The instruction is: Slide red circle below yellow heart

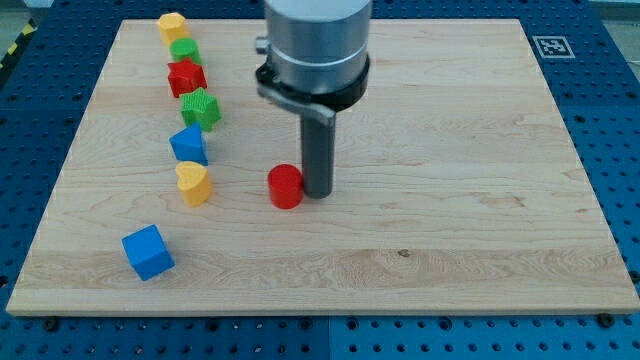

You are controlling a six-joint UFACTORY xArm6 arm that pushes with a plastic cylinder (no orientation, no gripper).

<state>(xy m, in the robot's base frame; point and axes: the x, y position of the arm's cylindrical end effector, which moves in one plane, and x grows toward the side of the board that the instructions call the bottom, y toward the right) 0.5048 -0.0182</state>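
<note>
The red circle [285, 186] lies near the board's middle, a little left of centre. My tip [318, 193] stands right beside it on its right, touching or nearly touching. The yellow heart [193, 183] lies to the left of the red circle, at about the same height in the view. A second yellow block [172, 25] sits at the view's top left.
A column of blocks runs down the left: a green circle [185, 50], a red star [186, 77], a green star [201, 108], a blue block [189, 144]. A blue cube [148, 252] lies at the lower left. The wooden board [450, 200] ends at blue pegboard.
</note>
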